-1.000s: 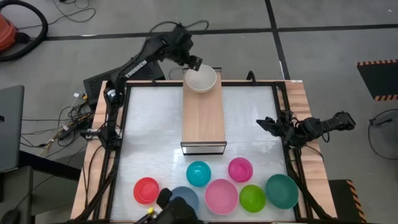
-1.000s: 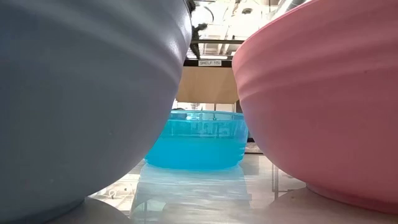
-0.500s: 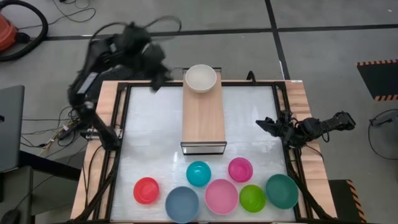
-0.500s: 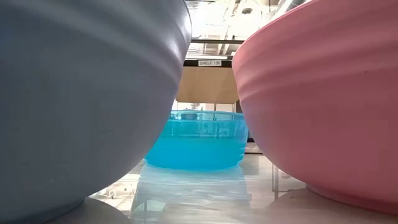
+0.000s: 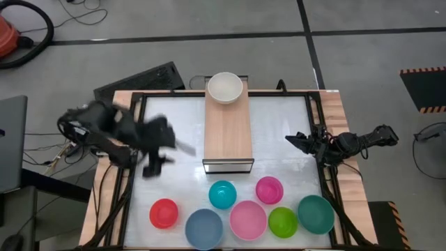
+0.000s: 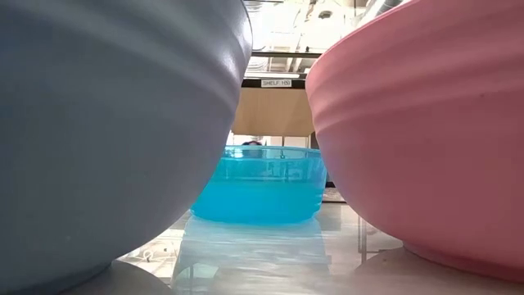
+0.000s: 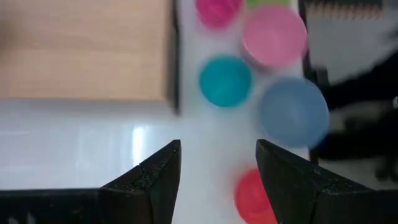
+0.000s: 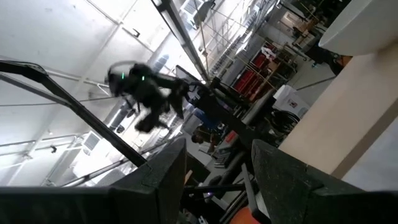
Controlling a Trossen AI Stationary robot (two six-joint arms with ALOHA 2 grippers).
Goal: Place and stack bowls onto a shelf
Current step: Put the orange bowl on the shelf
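The white worktop (image 5: 279, 132) carries the shelf (image 5: 228, 132), a long pale wood platform running down its middle with a dark front edge. At the shelf's far end sits the white bowl (image 5: 225, 87), alone and upright.

The other seven bowls stand in a cluster on the worktop in front of the shelf, none on it. The larger ones are in the nearest row: the teal bowl (image 5: 316, 213) to the right, the light pink bowl (image 5: 249, 219) in the middle, the grey-blue bowl (image 5: 204, 227) left of that. The green bowl (image 5: 283, 221) sits between pink and teal. The cyan bowl (image 5: 222, 194) and magenta bowl (image 5: 269, 189) stand just ahead of the shelf's front edge, and the red bowl (image 5: 164, 213) is off to the left.

The left gripper (image 5: 162, 148) hangs blurred over the worktop's left side, beside the shelf, jaws parted with nothing between them. The right gripper (image 5: 296, 139) waits at the right rim, jaws spread and empty too.
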